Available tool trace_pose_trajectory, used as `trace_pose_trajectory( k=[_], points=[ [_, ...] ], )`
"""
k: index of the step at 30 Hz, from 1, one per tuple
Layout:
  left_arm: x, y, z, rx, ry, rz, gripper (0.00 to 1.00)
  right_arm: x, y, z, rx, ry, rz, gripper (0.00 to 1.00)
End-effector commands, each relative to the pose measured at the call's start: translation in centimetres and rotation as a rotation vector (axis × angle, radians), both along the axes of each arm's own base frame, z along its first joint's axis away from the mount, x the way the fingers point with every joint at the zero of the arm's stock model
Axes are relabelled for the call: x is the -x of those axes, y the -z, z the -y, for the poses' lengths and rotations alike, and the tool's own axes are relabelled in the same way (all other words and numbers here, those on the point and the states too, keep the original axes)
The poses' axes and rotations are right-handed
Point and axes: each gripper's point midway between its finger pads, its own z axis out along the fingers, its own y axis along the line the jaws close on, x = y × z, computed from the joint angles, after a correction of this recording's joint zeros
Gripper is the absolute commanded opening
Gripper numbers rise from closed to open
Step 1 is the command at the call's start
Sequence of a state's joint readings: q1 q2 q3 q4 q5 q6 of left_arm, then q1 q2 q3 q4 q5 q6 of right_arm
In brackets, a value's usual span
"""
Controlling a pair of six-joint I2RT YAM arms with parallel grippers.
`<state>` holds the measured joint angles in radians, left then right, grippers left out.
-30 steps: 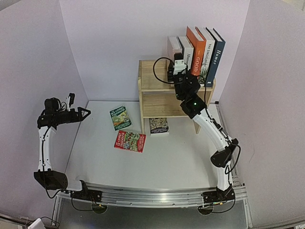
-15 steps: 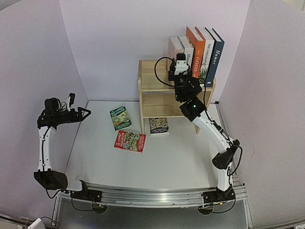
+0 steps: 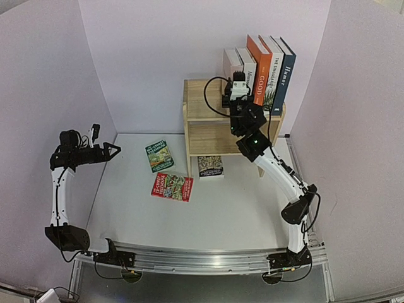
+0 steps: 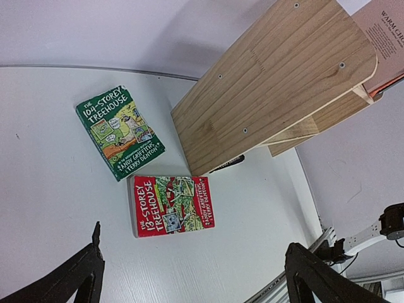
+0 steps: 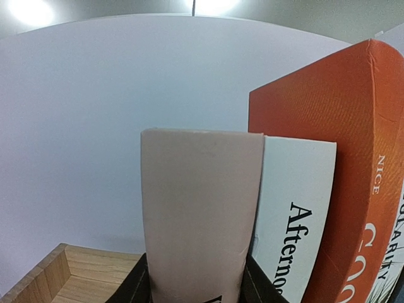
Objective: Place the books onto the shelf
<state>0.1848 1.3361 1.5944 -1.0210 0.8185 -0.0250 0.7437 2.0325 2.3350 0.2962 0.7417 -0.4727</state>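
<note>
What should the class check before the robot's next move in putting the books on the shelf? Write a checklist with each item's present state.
1. Pink book stands upright on the shelf's top tier: ok.
2. Right end effector has a finger against each side of the pink book: ok.
3. Pink book sits against the white book: ok near the top, lower down cannot tell.
4. Bare wood left of the pink book: ok.
5. Left end effector open and empty: ok.
6. All books shelved: not ok; the green book, red book and dark book lie on the table.
</note>
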Motion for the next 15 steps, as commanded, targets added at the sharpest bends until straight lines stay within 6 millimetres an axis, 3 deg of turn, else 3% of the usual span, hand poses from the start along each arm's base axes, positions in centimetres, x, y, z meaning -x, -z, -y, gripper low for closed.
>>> trace_pose_trajectory(
  k=[1,12,15],
  points=[
    [0.3,-0.8,0.3,0.000,0.024,0.041,1.00,1.5,-3.3,1.7,-0.051,0.063,0.095,0.37],
    [0.7,-0.6,0.4,-0.004,0.025,0.039,1.00,0.4,-2.5,1.1,-0.013,0.076,0.097,0.34],
    [0.6,-0.7,0.4,-0.001,0.028,0.041,1.00,0.3,-2.2,1.1,-0.008,0.073,0.087,0.39]
  ],
)
